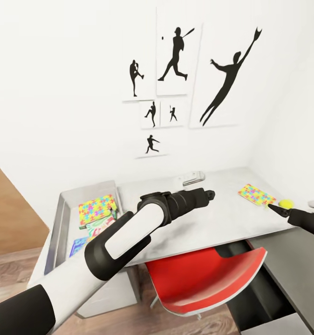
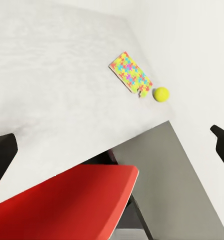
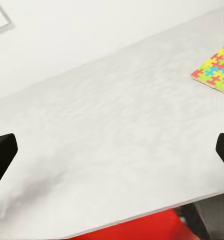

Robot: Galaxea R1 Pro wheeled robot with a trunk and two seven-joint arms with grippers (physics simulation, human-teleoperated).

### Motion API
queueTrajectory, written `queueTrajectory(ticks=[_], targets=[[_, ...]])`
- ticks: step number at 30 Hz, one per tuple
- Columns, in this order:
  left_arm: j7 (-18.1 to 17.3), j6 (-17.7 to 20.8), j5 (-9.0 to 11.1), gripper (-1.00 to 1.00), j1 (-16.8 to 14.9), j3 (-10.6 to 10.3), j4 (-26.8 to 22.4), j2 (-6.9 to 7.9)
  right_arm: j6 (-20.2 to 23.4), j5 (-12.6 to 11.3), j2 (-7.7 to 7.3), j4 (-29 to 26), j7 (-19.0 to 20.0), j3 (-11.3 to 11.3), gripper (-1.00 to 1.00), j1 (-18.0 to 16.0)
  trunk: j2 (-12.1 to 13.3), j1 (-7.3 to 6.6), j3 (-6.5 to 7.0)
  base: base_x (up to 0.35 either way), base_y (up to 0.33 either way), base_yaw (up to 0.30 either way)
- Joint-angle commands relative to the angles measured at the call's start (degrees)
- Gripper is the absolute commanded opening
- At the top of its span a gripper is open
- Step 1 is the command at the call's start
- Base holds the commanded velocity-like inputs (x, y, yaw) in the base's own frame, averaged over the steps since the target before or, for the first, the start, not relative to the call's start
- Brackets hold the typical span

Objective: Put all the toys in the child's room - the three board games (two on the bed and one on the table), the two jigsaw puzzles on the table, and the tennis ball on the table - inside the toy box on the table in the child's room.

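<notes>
Head view: toy box (image 1: 64, 209) sits at the surface's (image 1: 208, 218) left end w/ one jigsaw puzzle (image 1: 97, 209) and printed board games (image 1: 99, 226) already lying in it. Second jigsaw puzzle (image 1: 256, 194) lies flat at the far right, tennis ball (image 1: 285, 204) just beside it on the right, both outside the box. Left arm stretches over mid-surface, its hand (image 1: 210, 193) empty; can't tell from here if it's apart or together. Right hand (image 1: 271, 206) pokes in from the right, tip just near the puzzle and ball, holding nothing. Red chair (image 1: 208, 279) tucked under the near edge. Left wrist view: puzzle (image 2: 131, 73) and ball (image 2: 161, 94) well ahead, fingers (image 2: 2, 155) spread wide, nothing between. Right wrist view: fingers (image 3: 2, 152) also wide apart, empty; puzzle corner (image 3: 215, 72) at the far side. Looks like the step is fetching the remaining two items; next move prob. calls for lowering the right hand over the ball or puzzle edge and closing on it.
</notes>
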Motion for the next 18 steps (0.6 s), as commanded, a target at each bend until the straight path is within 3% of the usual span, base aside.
queueTrajectory(ticks=[1,13,18], targets=[[0.38,0.21,0.12,1.00,-0.06,0.01,-0.02,-0.01,-0.26,0.13,0.02,0.00,0.30,-0.08,1.00,0.04,-0.12,0.05,-0.12,0.172,-0.245,0.000],[0.35,0.16,-0.28,1.00,-0.01,-0.05,0.25,-0.04,-1.91,0.12,0.05,-0.83,0.40,0.04,1.00,0.42,-0.12,0.05,-0.06,0.181,-0.249,0.000],[0.34,0.14,-0.31,1.00,0.16,-0.06,0.30,-0.05,-1.42,0.16,0.03,-1.02,0.48,0.16,1.00,0.47,-0.12,0.05,-0.04,0.080,-0.107,0.000]])
